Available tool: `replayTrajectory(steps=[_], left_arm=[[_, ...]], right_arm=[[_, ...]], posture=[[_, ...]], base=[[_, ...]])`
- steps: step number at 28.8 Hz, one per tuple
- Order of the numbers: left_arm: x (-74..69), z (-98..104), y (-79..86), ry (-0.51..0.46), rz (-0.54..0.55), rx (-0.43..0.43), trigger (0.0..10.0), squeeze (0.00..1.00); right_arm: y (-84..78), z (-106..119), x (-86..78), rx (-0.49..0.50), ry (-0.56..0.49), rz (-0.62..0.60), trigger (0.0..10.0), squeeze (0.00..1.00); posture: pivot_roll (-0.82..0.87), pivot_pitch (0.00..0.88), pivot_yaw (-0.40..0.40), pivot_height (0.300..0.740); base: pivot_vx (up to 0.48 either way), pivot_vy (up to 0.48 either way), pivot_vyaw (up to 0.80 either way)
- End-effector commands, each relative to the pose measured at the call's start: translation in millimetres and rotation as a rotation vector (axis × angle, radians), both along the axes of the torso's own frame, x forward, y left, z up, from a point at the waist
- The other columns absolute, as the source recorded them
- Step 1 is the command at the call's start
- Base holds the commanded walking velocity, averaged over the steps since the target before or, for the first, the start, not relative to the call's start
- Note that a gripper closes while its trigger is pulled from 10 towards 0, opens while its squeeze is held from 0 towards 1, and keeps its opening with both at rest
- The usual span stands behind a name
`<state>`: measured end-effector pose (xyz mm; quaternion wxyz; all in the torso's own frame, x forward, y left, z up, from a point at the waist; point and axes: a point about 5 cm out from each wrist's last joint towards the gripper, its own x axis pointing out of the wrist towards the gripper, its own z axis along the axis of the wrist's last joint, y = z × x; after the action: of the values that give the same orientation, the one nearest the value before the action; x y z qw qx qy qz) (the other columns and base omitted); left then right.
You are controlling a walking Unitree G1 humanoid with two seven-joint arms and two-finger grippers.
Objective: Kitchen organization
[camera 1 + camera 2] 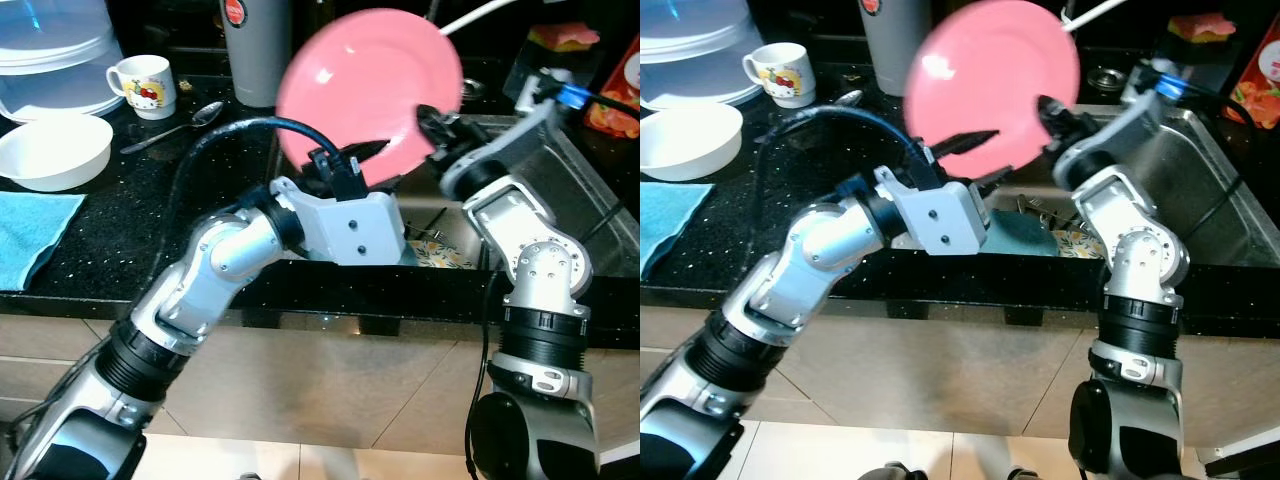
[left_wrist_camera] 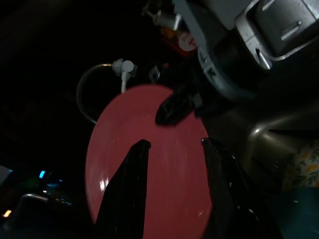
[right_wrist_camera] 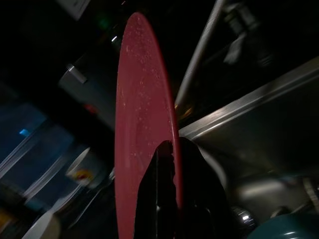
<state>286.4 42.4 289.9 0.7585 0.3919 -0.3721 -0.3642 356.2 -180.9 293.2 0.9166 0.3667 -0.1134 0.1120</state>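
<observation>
**Right gripper holding pink plate up over the sink, left gripper open just in front of it**

The right gripper point(image 1: 432, 122) is pinching the rim of the pink plate point(image 1: 365, 80), its two black fingers point(image 3: 167, 199) closed on either side of the edge, one on each face. The plate is standing up on edge in the air, tilted, above the left part of the sink point(image 1: 575, 185), with nothing under it. The right arm is bending up from below the counter and reaching in over the sink.

The left gripper point(image 1: 365, 152) is sitting just in front of the plate's lower face with its fingers point(image 2: 127, 189) spread apart, gripping nothing; whether the tips are touching the plate is hard to tell. A black cable is looping over the left wrist.

In the sink a teal bowl point(image 1: 1020, 235) is lying beside a patterned dish point(image 1: 1080, 242). A white faucet point(image 1: 480, 15) is arching behind the plate.

On the black counter point(image 1: 150, 220) to the left are sitting a white bowl point(image 1: 55, 150), a white mug point(image 1: 145, 85) with a cartoon print, a spoon point(image 1: 175, 128), a blue cloth point(image 1: 30, 235) and a clear lidded container point(image 1: 55, 55). A grey canister point(image 1: 255, 50) is standing behind the plate.
</observation>
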Motion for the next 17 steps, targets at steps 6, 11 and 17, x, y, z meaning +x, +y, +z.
replayTrajectory(steps=[6, 11, 17], left_arm=[[29.4, 2, 17.2, 0.286, 0.17, -0.178, 10.0, 0.0], [46.7, -10, 26.6, 0.798, 0.209, -0.388, 10.0, 0.0], [48.5, -12, 26.3, 0.962, 0.168, -0.452, 10.0, 0.0]], right_arm=[[-19.9, 2, 4.5, -0.159, 0.002, -0.225, 10.0, 0.0], [-28.2, -2, 5.6, -0.269, 0.011, -0.308, 10.0, 0.0], [-40.2, -4, 4.9, -0.315, 0.021, -0.383, 10.0, 0.0]], posture=[[0.13, 0.101, 0.009, 0.74], [0.12, 0.101, 0.008, 0.74], [0.12, 0.096, 0.011, 0.74]], base=[[0.0, 0.0, 0.0], [0.0, 0.0, 0.0], [0.0, 0.0, 0.0]])
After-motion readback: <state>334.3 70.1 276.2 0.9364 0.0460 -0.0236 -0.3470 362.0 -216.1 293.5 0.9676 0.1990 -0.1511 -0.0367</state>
